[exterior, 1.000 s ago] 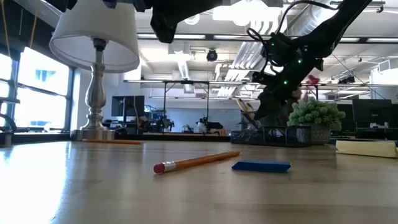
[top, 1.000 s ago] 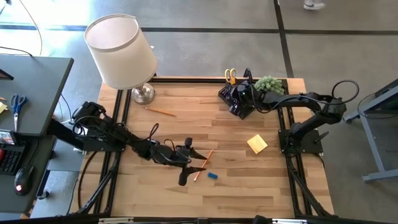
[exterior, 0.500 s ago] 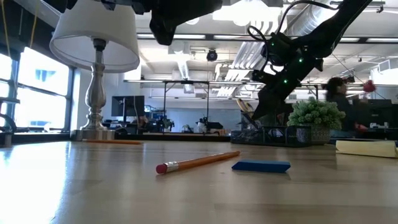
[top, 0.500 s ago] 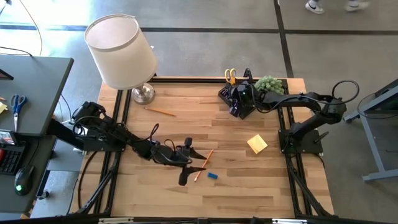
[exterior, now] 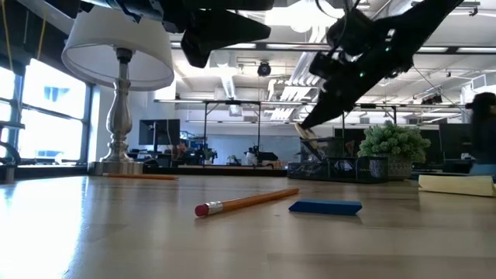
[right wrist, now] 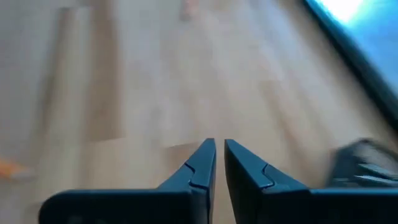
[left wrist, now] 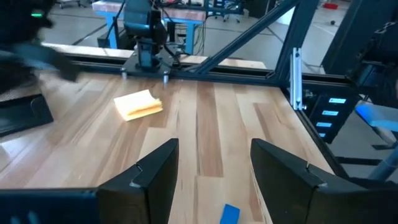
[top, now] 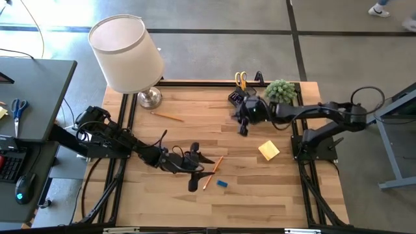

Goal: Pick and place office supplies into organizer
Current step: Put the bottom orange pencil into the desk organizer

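Beside the black organizer (top: 239, 97), the right gripper (top: 243, 127) swings away, fingers nearly together and empty, so that drop looks finished. Left gripper (top: 193, 184) hangs wide apart over the orange pencil (top: 212, 171) and blue eraser (top: 222, 184), both loose on the surface (top: 260, 195).

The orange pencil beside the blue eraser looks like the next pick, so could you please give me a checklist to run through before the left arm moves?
1. Left gripper open, nothing between its fingers: ok.
2. Orange pencil with the pink eraser tip lying flat on the wooden table, unobstructed: ok.
3. Small blue eraser apart from the pencil: ok.
4. Right gripper nearly shut, empty, away from the pencil: ok.
5. Black desk organizer reachable, free room inside: cannot tell.
6. Yellow sticky-note pad clear of the left arm's path: ok.
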